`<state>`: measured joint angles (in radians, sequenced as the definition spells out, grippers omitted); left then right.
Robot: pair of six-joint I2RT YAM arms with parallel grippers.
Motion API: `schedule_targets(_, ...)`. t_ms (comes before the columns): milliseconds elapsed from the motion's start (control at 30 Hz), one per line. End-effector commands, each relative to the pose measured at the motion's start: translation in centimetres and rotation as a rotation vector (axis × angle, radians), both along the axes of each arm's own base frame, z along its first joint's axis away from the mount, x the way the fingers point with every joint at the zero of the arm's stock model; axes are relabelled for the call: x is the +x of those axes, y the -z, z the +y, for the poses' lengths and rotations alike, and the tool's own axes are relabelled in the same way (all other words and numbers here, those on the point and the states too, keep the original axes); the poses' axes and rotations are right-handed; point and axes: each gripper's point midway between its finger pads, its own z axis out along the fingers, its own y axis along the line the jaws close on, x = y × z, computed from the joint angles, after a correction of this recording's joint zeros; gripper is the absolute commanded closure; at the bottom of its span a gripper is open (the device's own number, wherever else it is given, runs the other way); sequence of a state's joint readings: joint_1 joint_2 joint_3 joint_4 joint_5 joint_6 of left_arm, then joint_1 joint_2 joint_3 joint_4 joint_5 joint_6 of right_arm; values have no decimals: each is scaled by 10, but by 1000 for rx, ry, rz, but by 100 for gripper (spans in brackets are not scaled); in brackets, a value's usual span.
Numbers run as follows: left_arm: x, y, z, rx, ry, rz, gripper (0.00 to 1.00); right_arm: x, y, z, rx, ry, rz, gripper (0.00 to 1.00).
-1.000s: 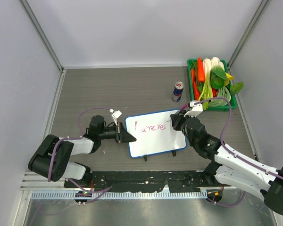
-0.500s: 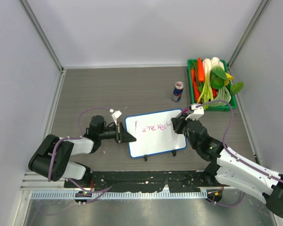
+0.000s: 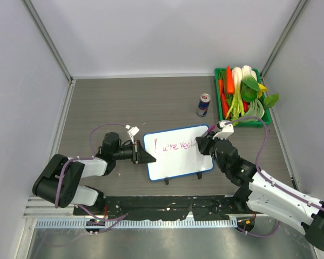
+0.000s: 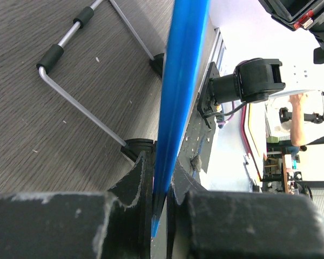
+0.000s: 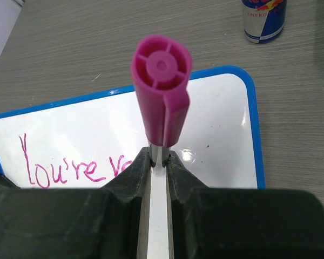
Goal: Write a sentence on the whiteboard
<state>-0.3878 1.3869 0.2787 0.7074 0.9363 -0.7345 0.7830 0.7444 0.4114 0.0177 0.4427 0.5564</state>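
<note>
**Both arms at the whiteboard, first line partly written**

Top external view: the whiteboard (image 3: 179, 163) stands propped up on the wood-grain table (image 3: 124, 102), near its front edge and between the two arms. Its long sides slant slightly up to the right. The left gripper (image 3: 146, 156) meets the board's left short edge. The right gripper (image 3: 201, 144) sits over the board's upper right part, at the end of the writing. The sentence (image 3: 174, 147) runs as one reddish-pink line across the upper half and reads roughly "You're ve". The last strokes are too small to tell. A blue and silver energy drink can (image 3: 203, 105) stands upright beyond the board's far right corner, apart from it. A green tray (image 3: 217, 91) of vegetables sits in the far right corner of the table.

Left wrist view: the board's blue rim appears edge-on, rising from the bottom of the picture. The two black fingers (image 4: 134, 183) are pressed onto it from either side, pinching the edge. To the left, a bent wire stand (image 4: 81, 108) with black sleeves lies on the table and joins two black clips (image 4: 139, 147) at the board's edge.

Right wrist view: the jaws are closed tight on a magenta marker (image 5: 162, 86), whose ribbed rear end points at the camera. Its tip is hidden. Beneath it the board shows "You're v", and the can stands beyond the board's corner.
</note>
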Motion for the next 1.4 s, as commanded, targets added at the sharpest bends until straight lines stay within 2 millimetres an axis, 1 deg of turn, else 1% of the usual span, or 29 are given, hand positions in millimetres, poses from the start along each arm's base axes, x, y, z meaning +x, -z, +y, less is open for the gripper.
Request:
schedule_targets(0,8,24,7,83,-83,70,100,3,-2,-2,-7,20,-1,98)
schedule_targets(300,7,24,7,83,-82,72,100,13,-23,-4,-8,52,-52,99)
schedule_targets(533,8,24,7,83,-82,71,100,19,-27,-3,-10,71,-60,98)
schedule_targets(800,8,24,7,83,-82,71,100,22,-32,-9,-9,105,-76,99)
schedule_targets(967,7,24,7,83,-82,72,100,22,-30,-10,-20,109,-75,99)
schedule_targets(1367,8,24,7,84,-83,72,100,14,-9,-13,-43,95,-24,99)
